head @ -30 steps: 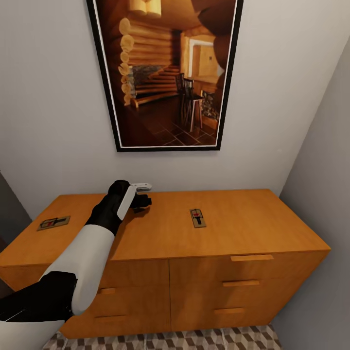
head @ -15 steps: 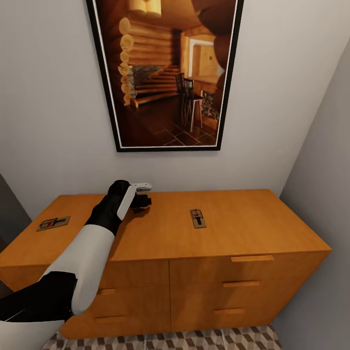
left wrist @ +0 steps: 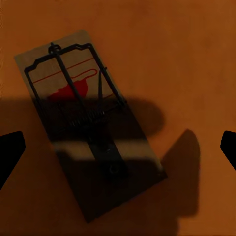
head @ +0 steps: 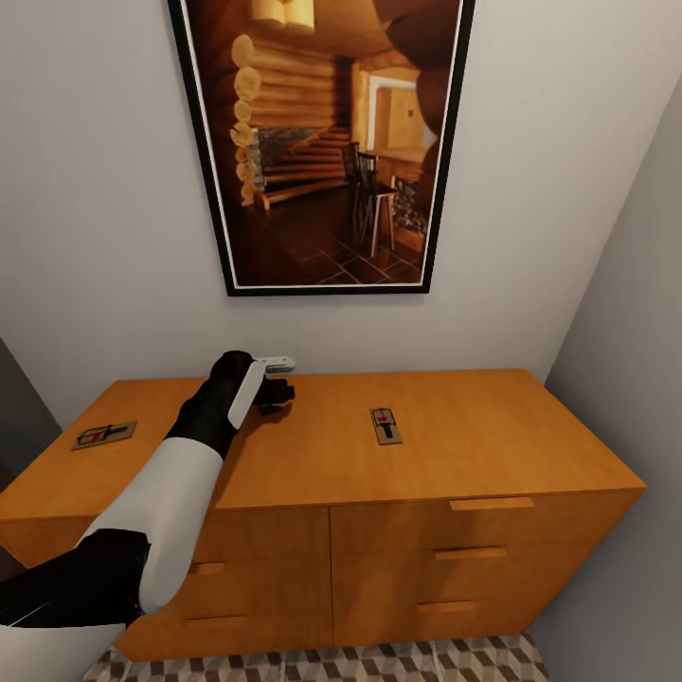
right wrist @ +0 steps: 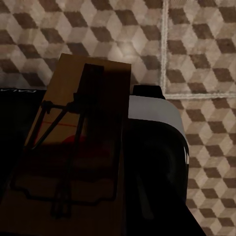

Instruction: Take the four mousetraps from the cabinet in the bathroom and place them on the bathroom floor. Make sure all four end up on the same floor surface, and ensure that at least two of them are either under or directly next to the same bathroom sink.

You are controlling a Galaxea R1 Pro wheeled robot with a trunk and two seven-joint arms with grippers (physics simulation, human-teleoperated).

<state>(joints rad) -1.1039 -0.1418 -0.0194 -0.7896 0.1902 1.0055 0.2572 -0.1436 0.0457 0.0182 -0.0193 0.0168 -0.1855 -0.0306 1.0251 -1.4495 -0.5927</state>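
On the orange-brown cabinet (head: 474,445), one mousetrap (head: 385,424) lies at the middle of the top and another mousetrap (head: 104,435) near its left end. My left gripper (head: 276,381) hovers over the top's rear left part. In the left wrist view it is open, its dark fingertips (left wrist: 10,151) far apart on either side of a third mousetrap (left wrist: 88,123) lying flat below. In the right wrist view a fourth mousetrap (right wrist: 73,147) sits close to the camera, held tilted above the cube-patterned floor (right wrist: 206,44).
A large framed picture (head: 322,142) hangs on the wall behind the cabinet. A grey wall (head: 635,332) closes in on the right. A strip of tiled floor (head: 379,661) shows in front of the drawers. My own white and black body (right wrist: 157,142) is below the right gripper.
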